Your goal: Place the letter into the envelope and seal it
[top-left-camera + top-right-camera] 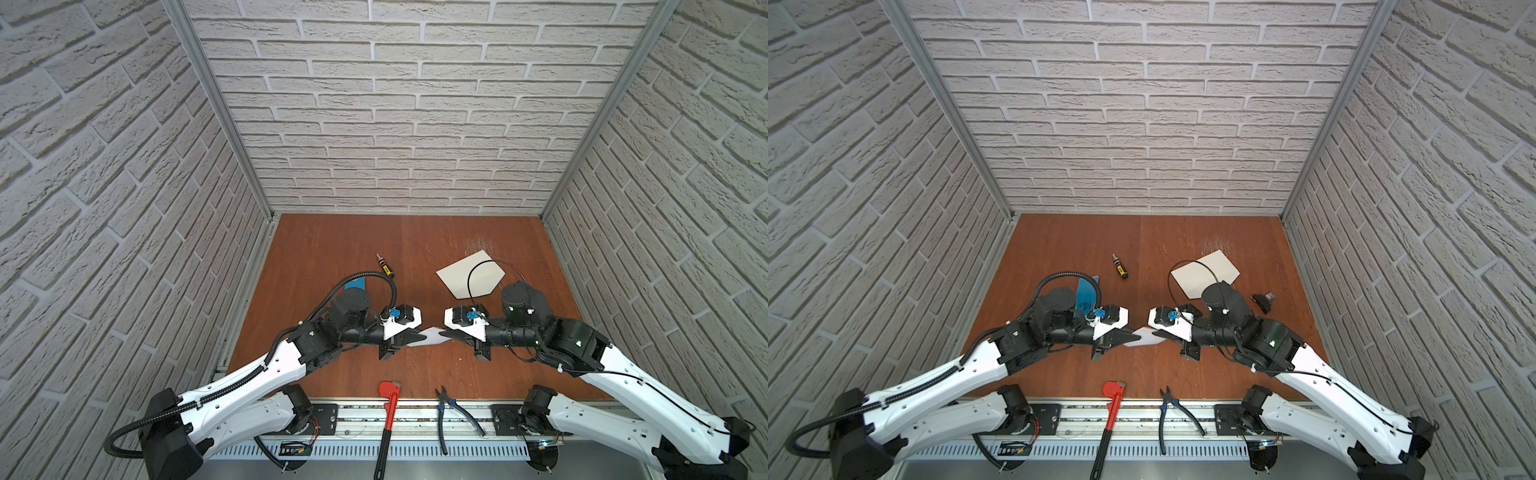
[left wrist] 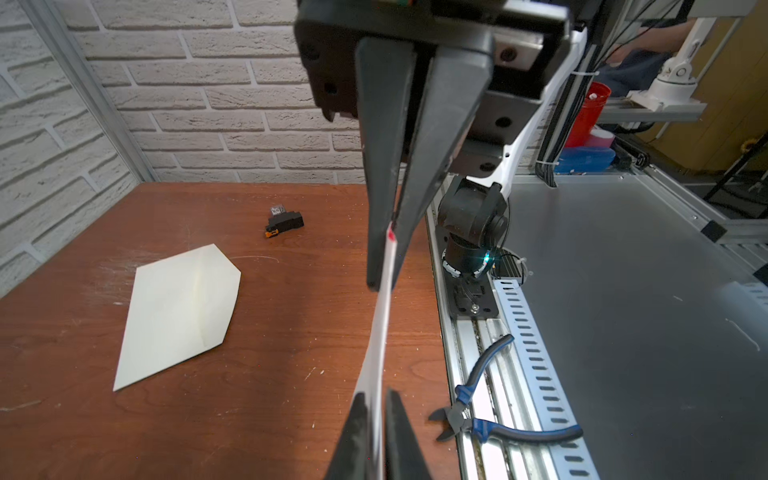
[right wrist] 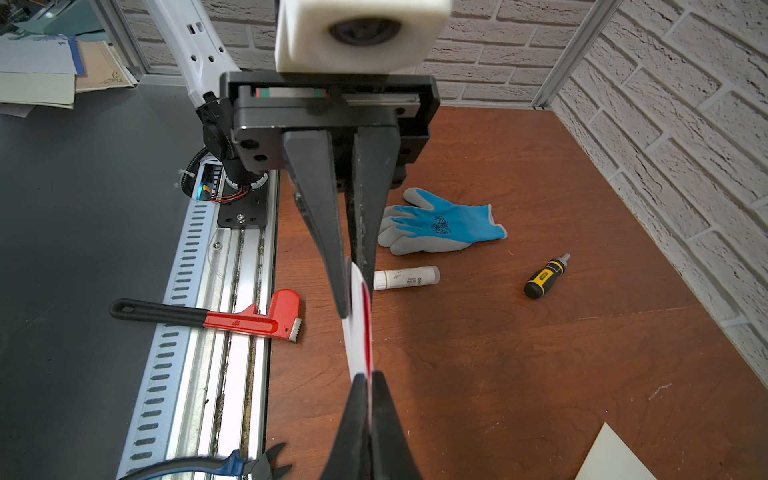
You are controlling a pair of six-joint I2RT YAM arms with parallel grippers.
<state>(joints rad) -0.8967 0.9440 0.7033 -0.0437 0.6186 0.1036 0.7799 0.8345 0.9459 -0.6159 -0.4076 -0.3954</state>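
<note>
Left tool (image 2: 376, 419) jaws parted a crack around one end of letter (image 1: 432, 336), barely gripping. Right tool (image 3: 368, 380) clamped tight on opposite end. Letter in air between 2 tools, above bench (image 1: 353, 257). Envelope (image 1: 469, 276) flat on bench, well apart, behind right arm. Risks: if only 1 grip holds, thin card may pivot, sag, slip out; flat envelope mouth may refuse drooping corner.

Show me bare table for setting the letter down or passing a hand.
Free: the far strip along the back wall, beyond the screwdriver and envelope; the near strip between the held letter and the wrench and pliers. Crowded: under the left arm, glove and glue stick.
</note>
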